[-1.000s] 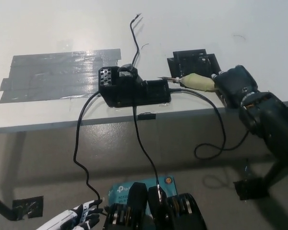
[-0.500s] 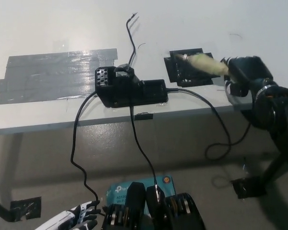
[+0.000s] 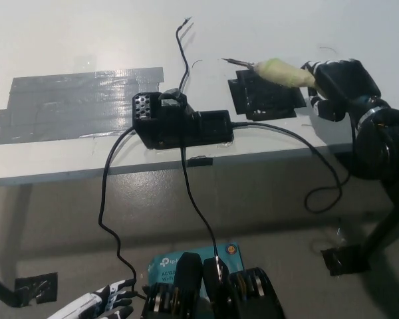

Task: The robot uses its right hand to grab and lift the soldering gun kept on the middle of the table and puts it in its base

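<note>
- The fingers of the black right hand are wrapping tightly around the rear of the soldering gun, pinching its pale yellow-green handle.
- The soldering gun is hanging in the air above the far right part of the worktop, over the black square patch; its long axis is running almost level across the picture, with the thin metal tip pointing toward picture left and slightly away from the robot.
- Compared with half a second ago, the gun is sitting a little farther from the robot and its tip is showing more clearly beyond the patch's far edge; a second ago it was lower, beside the base.
- The base is a black, blocky plastic unit with a perforated face at its left end, standing on the near middle of the worktop, well apart from the gun's tip.
- A thin black cable is trailing from the base off the worktop edge in a loose loop.
- A patch of shiny grey tape is lying flat on the worktop's left side.
- The white left hand is resting at the lower left, fingers only partly in view; whether spread or closed cannot be told.
</note>
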Controlling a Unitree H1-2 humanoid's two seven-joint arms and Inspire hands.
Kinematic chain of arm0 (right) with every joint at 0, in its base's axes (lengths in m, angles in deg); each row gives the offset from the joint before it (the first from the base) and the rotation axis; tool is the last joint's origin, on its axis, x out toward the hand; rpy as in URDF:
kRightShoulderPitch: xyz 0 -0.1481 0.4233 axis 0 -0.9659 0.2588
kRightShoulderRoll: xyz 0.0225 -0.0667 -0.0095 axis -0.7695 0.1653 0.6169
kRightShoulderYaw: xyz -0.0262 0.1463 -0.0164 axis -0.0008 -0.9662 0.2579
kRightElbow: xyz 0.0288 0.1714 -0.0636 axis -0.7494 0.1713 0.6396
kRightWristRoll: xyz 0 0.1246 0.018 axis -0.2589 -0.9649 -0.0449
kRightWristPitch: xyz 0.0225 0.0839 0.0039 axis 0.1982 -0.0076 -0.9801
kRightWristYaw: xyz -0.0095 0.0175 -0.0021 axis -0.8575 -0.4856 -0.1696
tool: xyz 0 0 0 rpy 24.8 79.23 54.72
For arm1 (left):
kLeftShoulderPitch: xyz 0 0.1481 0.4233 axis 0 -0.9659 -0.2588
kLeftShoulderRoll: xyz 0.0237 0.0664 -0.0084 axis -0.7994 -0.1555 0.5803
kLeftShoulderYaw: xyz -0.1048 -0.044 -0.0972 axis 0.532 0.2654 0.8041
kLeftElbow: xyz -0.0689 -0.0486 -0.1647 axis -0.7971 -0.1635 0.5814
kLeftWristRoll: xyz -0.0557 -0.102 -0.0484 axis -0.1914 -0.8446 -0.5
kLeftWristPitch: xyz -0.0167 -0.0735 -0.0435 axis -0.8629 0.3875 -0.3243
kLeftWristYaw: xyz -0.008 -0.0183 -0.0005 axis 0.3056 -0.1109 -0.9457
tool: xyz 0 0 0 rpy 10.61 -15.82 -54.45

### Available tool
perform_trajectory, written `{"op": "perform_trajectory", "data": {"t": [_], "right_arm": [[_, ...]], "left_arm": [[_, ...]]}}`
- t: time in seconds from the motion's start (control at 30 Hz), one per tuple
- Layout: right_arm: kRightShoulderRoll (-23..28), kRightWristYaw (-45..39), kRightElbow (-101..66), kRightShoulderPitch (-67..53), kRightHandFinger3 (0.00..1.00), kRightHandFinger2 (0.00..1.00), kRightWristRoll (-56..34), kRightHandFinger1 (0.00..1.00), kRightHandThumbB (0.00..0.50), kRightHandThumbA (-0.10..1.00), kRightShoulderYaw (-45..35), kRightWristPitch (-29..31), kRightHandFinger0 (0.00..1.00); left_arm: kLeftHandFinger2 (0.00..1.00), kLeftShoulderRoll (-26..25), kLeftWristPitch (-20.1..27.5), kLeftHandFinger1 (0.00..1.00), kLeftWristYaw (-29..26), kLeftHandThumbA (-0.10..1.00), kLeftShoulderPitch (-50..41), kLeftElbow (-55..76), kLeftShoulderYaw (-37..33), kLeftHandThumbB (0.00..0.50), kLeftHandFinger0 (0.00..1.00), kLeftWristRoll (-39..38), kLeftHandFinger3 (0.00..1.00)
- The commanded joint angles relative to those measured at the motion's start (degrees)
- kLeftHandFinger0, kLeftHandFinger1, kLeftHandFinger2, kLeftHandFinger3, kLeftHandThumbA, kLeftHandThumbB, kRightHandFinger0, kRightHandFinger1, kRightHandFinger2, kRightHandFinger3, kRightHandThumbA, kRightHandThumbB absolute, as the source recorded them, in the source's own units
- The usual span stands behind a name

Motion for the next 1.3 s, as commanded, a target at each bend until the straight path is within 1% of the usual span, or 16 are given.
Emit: {"op": "perform_trajectory", "data": {"t": [0.0,0.03,0.13,0.3,0.43,0.47,0.57,0.7,0.9,0.93,1.03,1.07,1.1,1.13,1.17,1.27], "right_arm": [[3.5,2.6,-4.2,4.0,0.44,0.53,5.2,0.14,0.0,-0.09,3.3,7.5,0.0],[4.1,3.5,-4.5,4.4,0.37,0.43,6.7,0.07,0.0,-0.02,4.6,8.6,0.0],[5.1,4.8,-5.8,5.1,0.17,0.26,7.1,0.0,0.0,-0.09,5.6,11.4,0.0],[6.6,5.6,-6.0,6.2,0.18,0.21,8.1,0.0,0.026,-0.1,5.6,14.7,0.0],[7.1,6.4,-4.9,6.4,0.03,0.18,8.1,0.0,0.003,-0.1,4.9,16.3,0.0],[7.0,8.4,-3.5,6.9,0.0,0.17,8.8,0.0,0.004,-0.1,4.8,16.6,0.0],[6.9,7.4,-3.2,7.3,0.05,0.29,10.1,0.0,0.0,-0.1,4.7,15.3,0.0],[5.4,3.1,-4.4,8.4,0.18,0.33,8.7,0.0,0.0,-0.02,1.4,9.6,0.0],[4.9,6.5,-2.6,9.8,0.12,0.31,8.1,0.0,0.005,-0.1,-1.3,11.2,0.0],[5.0,7.2,-2.9,8.9,0.14,0.31,8.2,0.0,0.042,-0.1,-1.4,11.7,0.0],[4.6,5.9,-3.7,8.9,0.18,0.31,8.7,0.0,0.036,-0.1,-1.8,10.7,0.0],[4.4,4.6,-4.9,8.8,0.22,0.31,8.8,0.0,0.11,-0.1,-2.0,9.7,0.0],[4.5,4.4,-6.0,8.3,0.18,0.32,8.4,0.0,0.139,-0.1,-2.5,9.6,0.0],[4.5,4.3,-6.1,8.2,0.17,0.32,8.4,0.0,0.138,-0.1,-2.6,9.6,0.0],[4.4,4.9,-5.7,8.5,0.02,0.33,8.1,0.0,0.073,-0.1,-2.6,10.5,0.0],[4.2,3.1,-7.1,8.4,0.03,0.36,6.9,0.01,0.023,-0.1,-2.9,10.8,0.0]], "left_arm": [[1.0,-1.5,2.4,1.0,1.3,0.67,-0.3,0.5,0.3,0.132,1.0,-0.1,1.0],[1.0,-1.5,2.1,1.0,1.1,0.67,-0.3,0.8,0.3,0.136,1.0,0.1,1.0],[1.0,-1.5,1.6,1.0,1.3,0.67,-0.2,0.9,0.5,0.146,1.0,-0.3,1.0],[1.0,-1.4,1.7,1.0,1.4,0.65,-0.2,0.8,0.5,0.116,1.0,-0.4,1.0],[1.0,-1.5,2.6,1.0,1.6,0.64,-0.2,0.6,0.4,0.086,1.0,-0.2,1.0],[1.0,-1.4,1.8,1.0,1.5,0.64,-0.1,0.5,0.4,0.111,1.0,-0.3,1.0],[1.0,-1.4,2.0,1.0,1.7,0.67,-0.1,0.5,0.5,0.125,1.0,-0.5,1.0],[1.0,-1.5,1.9,1.0,1.6,0.67,-0.1,0.7,0.4,0.134,1.0,-0.3,1.0],[1.0,-1.6,1.9,1.0,1.6,0.67,-0.1,0.4,0.4,0.144,1.0,-0.2,1.0],[1.0,-1.5,1.6,1.0,1.6,0.67,-1.0,0.8,0.3,0.15,1.0,-0.3,1.0],[1.0,-1.8,1.4,1.0,1.7,0.68,-1.0,1.0,0.1,0.137,1.0,-0.1,1.0],[1.0,-1.6,1.5,1.0,1.8,0.65,-1.0,0.7,0.3,0.117,1.0,-0.6,1.0],[1.0,-1.4,1.3,1.0,1.7,0.64,-1.0,0.5,0.2,0.121,1.0,-0.6,1.0],[1.0,-1.4,1.3,1.0,1.7,0.64,-1.0,0.5,0.2,0.121,1.0,-0.6,1.0],[1.0,-1.7,2.8,1.0,2.2,0.65,-0.9,0.0,0.1,0.092,1.0,-0.5,1.0],[1.0,-1.9,1.2,1.0,1.8,0.65,-0.9,1.0,0.3,0.102,1.0,-0.5,1.0]]}}
